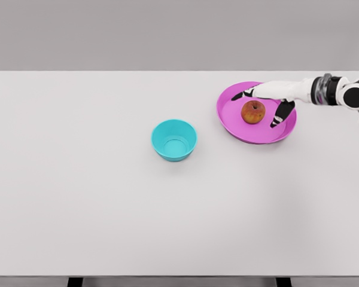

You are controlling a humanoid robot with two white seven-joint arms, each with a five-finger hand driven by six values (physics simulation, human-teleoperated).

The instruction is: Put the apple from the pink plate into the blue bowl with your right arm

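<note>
STAGE: reach, grasp pending | right hand [269,101]: fingers spread around apple [253,112], not closed | apple: on pink plate [230,122] | blue bowl [174,139]: empty | REMAINING: grasp, lift, transfer, release

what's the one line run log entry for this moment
right hand: open over apple | apple: on pink plate | blue bowl: empty

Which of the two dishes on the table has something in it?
The pink plate on the right: it holds the apple. The blue bowl in the middle shows only its bare inside.
</note>
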